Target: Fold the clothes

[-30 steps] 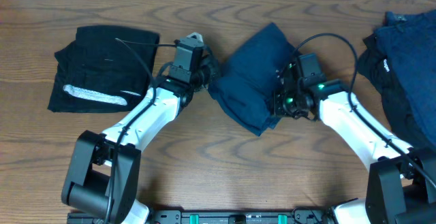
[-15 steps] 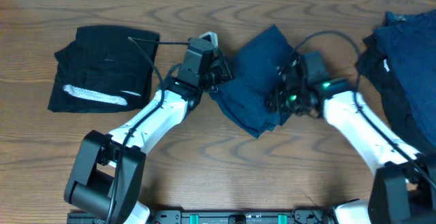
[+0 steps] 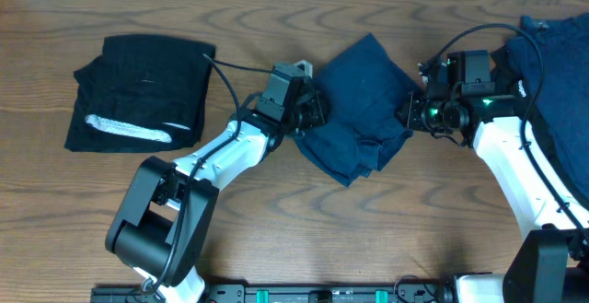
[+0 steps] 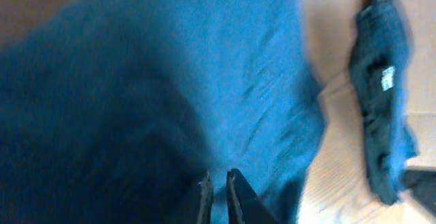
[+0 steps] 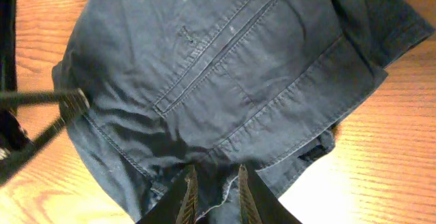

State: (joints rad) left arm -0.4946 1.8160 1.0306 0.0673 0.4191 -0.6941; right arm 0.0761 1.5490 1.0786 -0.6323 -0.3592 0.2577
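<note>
The left claw (image 4: 219, 176) is shut above the left part of the navy garment (image 3: 361, 87). The right claw (image 5: 215, 171) stands slightly apart over the garment's right edge, where a pocket seam shows; I cannot tell whether it touches. The garment lies rumpled between both claws on the table (image 3: 276, 229). Farther left lies a folded black garment (image 3: 138, 87) with a grey band, and far right a heap of dark clothes (image 3: 552, 91).

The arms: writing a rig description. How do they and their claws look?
Left arm and right arm: white rounded link shells, black joints and bases. Thin black cables loop to black wrists; the right shows green lights. Left claw and right claw: two slim dark fingers each.
</note>
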